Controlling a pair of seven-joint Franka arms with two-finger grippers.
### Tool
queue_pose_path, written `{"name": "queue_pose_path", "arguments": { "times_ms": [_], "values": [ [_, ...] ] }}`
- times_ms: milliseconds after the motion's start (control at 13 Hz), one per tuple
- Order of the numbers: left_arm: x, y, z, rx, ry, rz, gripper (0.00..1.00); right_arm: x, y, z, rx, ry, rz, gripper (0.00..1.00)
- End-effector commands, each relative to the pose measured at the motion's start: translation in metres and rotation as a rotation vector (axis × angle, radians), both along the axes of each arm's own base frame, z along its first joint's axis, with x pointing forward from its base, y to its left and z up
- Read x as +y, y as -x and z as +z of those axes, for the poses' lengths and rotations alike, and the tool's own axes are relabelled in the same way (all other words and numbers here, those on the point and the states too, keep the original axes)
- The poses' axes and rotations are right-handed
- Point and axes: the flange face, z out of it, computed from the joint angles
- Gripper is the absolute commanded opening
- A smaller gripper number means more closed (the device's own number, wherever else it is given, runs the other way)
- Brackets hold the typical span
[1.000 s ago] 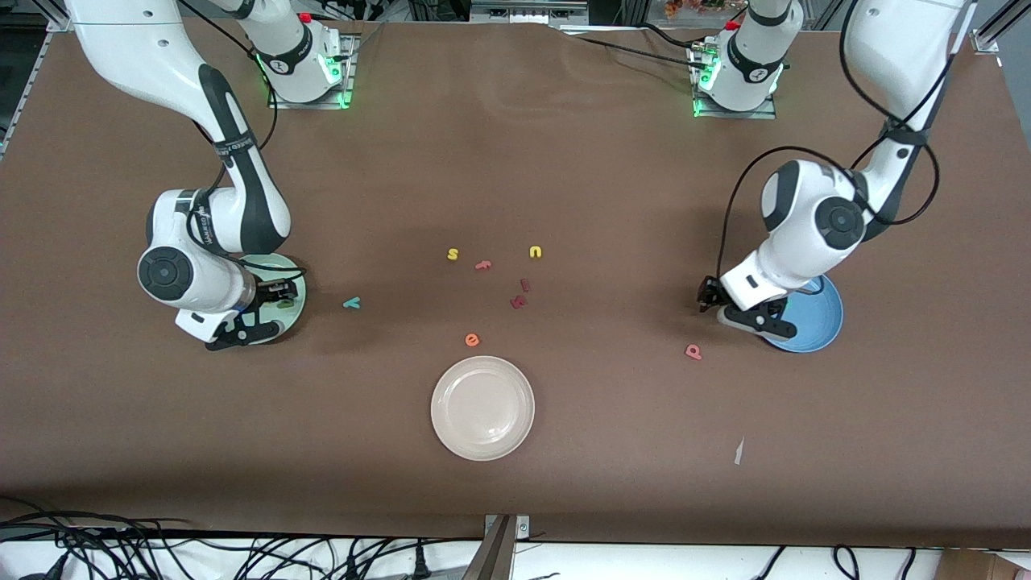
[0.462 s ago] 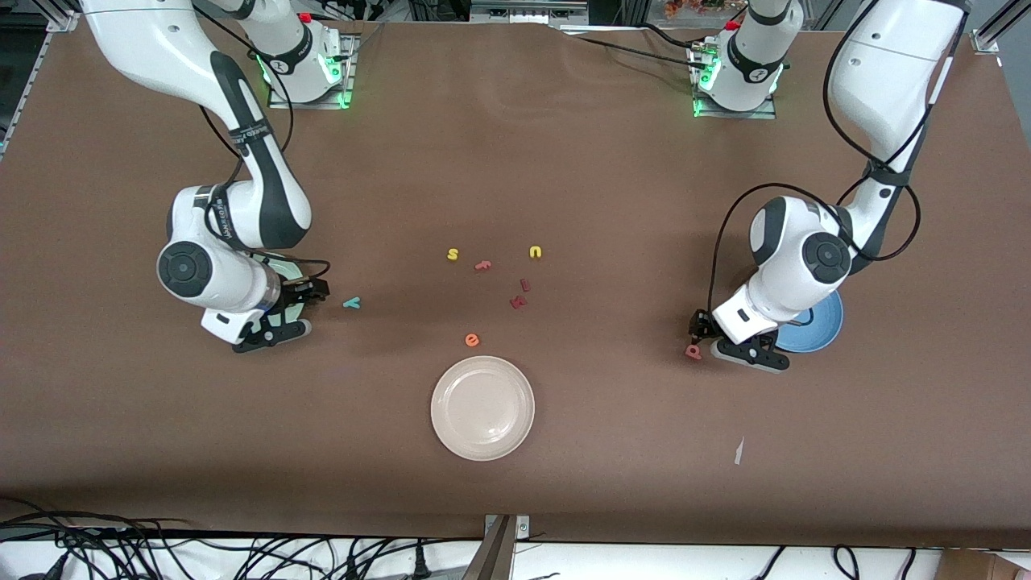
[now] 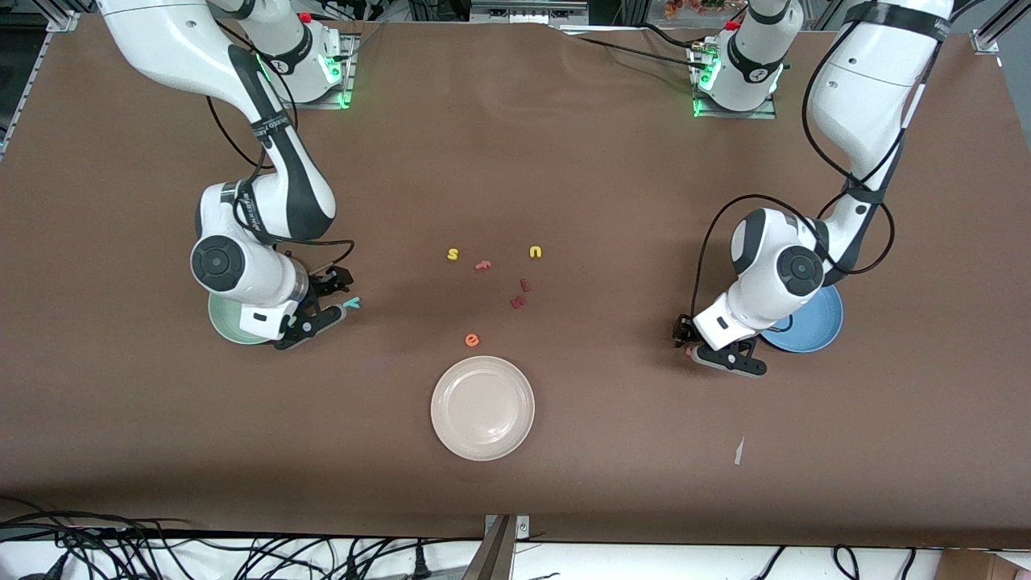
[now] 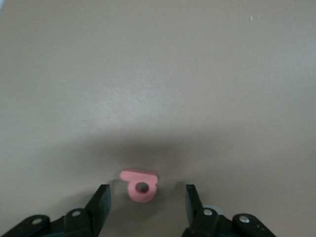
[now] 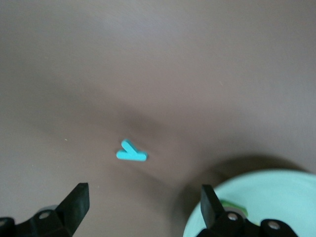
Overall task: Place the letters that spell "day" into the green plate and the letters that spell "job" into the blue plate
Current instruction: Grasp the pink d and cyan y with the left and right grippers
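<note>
Bare table around teal "y" [image 5: 131, 152], green plate [image 5: 261, 197] just beside.

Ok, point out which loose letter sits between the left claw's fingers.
The pink "b", lying on the table beside the blue plate, between the left claw's open fingers. Every other loose letter lies toward the right arm's end.

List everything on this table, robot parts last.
pale green round plate: one, toward the right arm's end
sky-blue round plate: one, toward the left arm's end
cream-white round plate: one, mid-table
teal foam "y": one, beside the green plate
pinkish-red foam "b": one, beside the blue plate
yellow foam "s" and "u": two, mid-table
orange foam "e": one, by the cream plate
red foam letters: three, mid-table
white paper scrap: one
right gripper: open, at the "y"
left gripper: open, straddling the "b"
</note>
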Motion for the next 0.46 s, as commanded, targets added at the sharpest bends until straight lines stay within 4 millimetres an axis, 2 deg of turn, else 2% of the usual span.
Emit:
{"name": "queue_pose_path", "arguments": {
  "times_ms": [0, 231, 385],
  "values": [
    [-0.004, -0.005, -0.006, -0.001, 0.004, 0.01, 0.7, -0.003, 0.014, -0.017, -0.066, -0.024, 0.127, 1.0],
    [-0.003, -0.005, -0.007, -0.002, 0.001, 0.009, 0.7, -0.006, 0.023, -0.032, -0.111, -0.033, 0.223, 1.0],
    [0.008, -0.008, -0.007, -0.017, -0.011, 0.019, 0.7, -0.006, 0.026, -0.033, -0.119, -0.042, 0.344, 1.0]
  ]
}}
